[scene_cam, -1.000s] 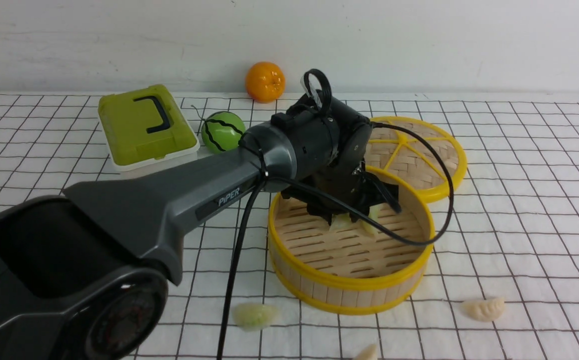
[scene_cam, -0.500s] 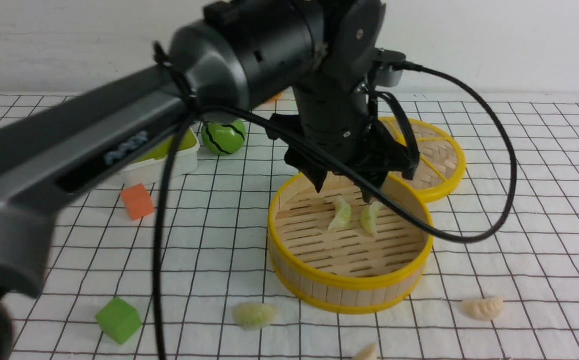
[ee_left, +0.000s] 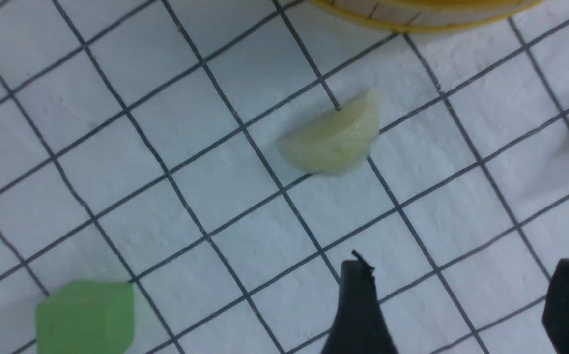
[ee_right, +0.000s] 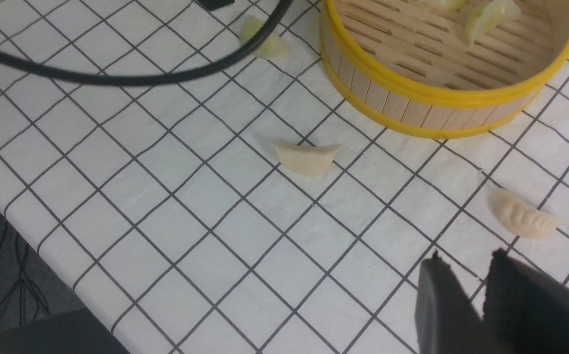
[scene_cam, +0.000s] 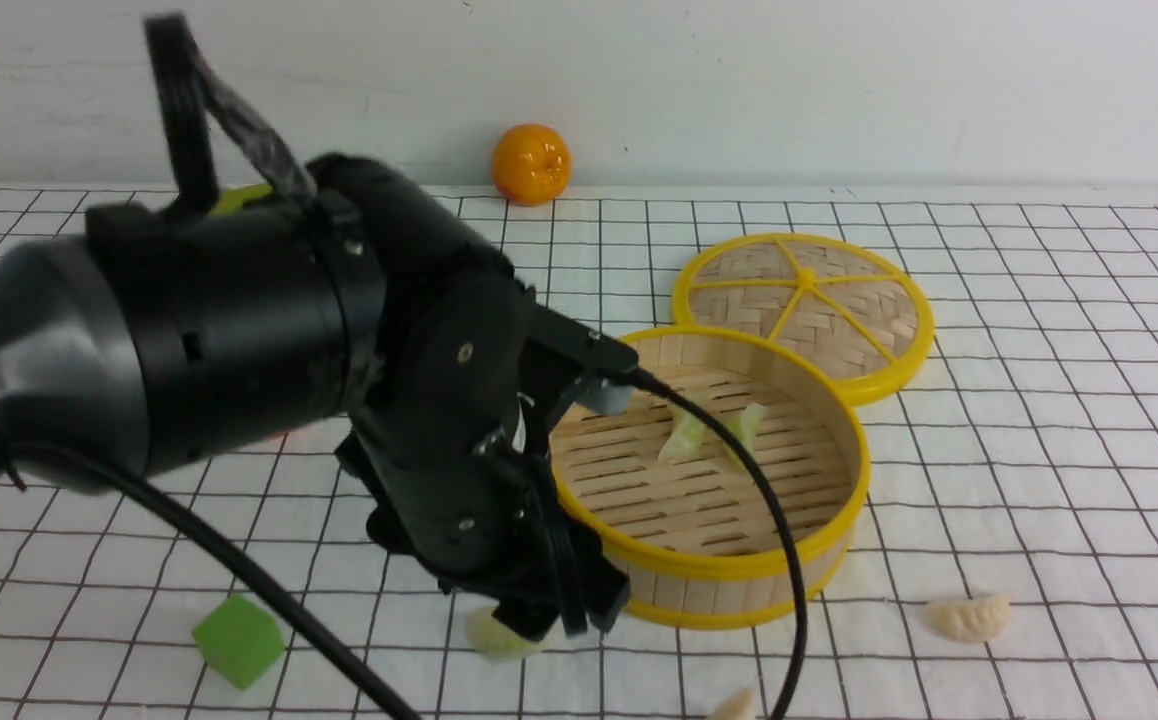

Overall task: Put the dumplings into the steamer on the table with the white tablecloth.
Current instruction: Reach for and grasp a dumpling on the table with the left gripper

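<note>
Left wrist view puts us right over the near strip of the table [ee_left: 132,147]: the left tool [ee_left: 461,307] is spread wide, empty, poised close to a pale green dumpling [ee_left: 333,140] lying on the white tablecloth [ee_left: 245,236]. My worry: that dumpling looks smooth and rounded, so an off-centre pinch could squirt it sideways, toward the near edge or against the steamer [ee_left: 427,19] wall just beyond. Green cube [ee_left: 85,317] sits apart to the left, probably no bother. Across on the right, the right tool [ee_right: 481,295] is drawn narrow, nearly closed, holding nothing, near a cream dumpling [ee_right: 525,216]; a second cream dumpling [ee_right: 306,157] lies between the two tools, nearest the table's edge, and I'd judge a clumsy nudge could push it off. Watch the black cable [scene_cam: 787,560] hanging off the left arm [scene_cam: 219,330], too: it droops across the steamer's near rim and could snag or drag the basket on a lift. Farther in, two green dumplings [scene_cam: 684,435] rest on the slatted floor, so two of five are home and three wait on the cloth. Behind the steamer, tight against its far right rim, lies the flat woven lid [scene_cam: 804,300], clear of the opening; touching or not, I can't tell. Farthest back, an orange [scene_cam: 531,163] by the wall [scene_cam: 839,90], well out of play.
</note>
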You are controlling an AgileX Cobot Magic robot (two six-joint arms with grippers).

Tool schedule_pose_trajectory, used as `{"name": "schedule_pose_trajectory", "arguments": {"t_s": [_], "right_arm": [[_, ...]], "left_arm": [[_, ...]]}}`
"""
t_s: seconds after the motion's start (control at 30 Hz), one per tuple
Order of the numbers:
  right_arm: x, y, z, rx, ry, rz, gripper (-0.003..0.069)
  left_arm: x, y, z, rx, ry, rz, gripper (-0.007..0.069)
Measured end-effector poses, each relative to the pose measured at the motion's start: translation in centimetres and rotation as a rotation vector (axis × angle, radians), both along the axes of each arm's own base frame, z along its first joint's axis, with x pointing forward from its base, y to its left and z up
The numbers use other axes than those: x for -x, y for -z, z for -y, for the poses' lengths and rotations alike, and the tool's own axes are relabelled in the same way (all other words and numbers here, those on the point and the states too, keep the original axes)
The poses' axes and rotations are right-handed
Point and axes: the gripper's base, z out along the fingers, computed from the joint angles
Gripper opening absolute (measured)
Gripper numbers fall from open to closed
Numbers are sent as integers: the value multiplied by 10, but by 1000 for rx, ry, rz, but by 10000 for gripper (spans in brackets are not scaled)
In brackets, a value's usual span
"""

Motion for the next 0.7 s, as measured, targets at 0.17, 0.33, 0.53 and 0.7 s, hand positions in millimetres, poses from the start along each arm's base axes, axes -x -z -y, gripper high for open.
{"name": "schedule_pose_trajectory", "arguments": {"t_s": [0.17,0.33,0.53,0.7], "right_arm": [[0,0,0,0,0,0,154],[0,0,0,0,0,0,158],[0,0,0,0,0,0,158],[0,0,0,0,0,0,159]], "left_arm": [[-9,27,6,-30,60,25,477],[-23,52,8,-72,80,27,477],[-48,77,-5,-78,86,3,472],[-51,81,-2,-88,290,40,428]]}}
